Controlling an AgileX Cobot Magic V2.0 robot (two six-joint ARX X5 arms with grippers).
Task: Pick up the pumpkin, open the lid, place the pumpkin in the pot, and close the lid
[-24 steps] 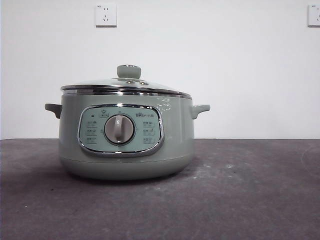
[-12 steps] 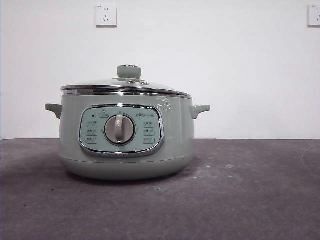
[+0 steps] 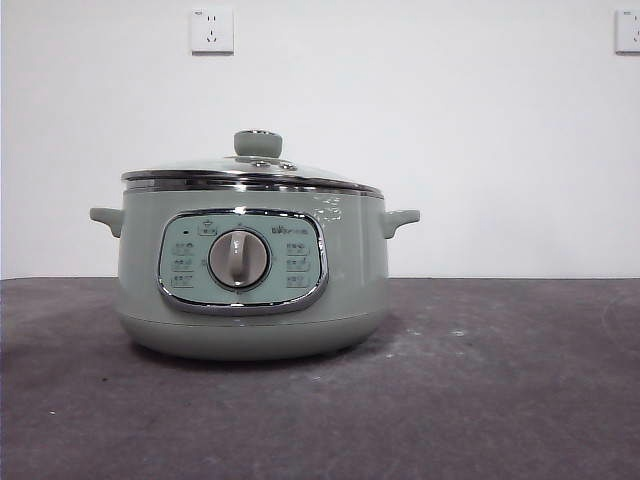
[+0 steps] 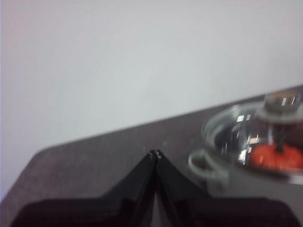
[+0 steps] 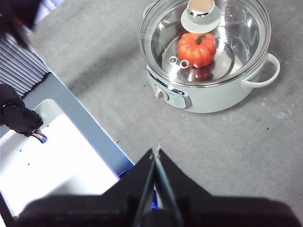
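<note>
Left pincer and right pincer both closed, empty; pumpkin inside pot; lid on.

We see sage-green pot, chrome-rimmed clear lid, orange-red pumpkin with green stem, dark grey table.

The pot has a smooth, softly glossy sage-green shell, a bright chrome frame around its panel and a matt grey dial. The lid is clear glass with a polished chrome rim and a metal-capped knob. The pumpkin looks like smooth, slightly shiny plastic. The bench is dark grey, matt and rough, with pale scuffs.
</note>
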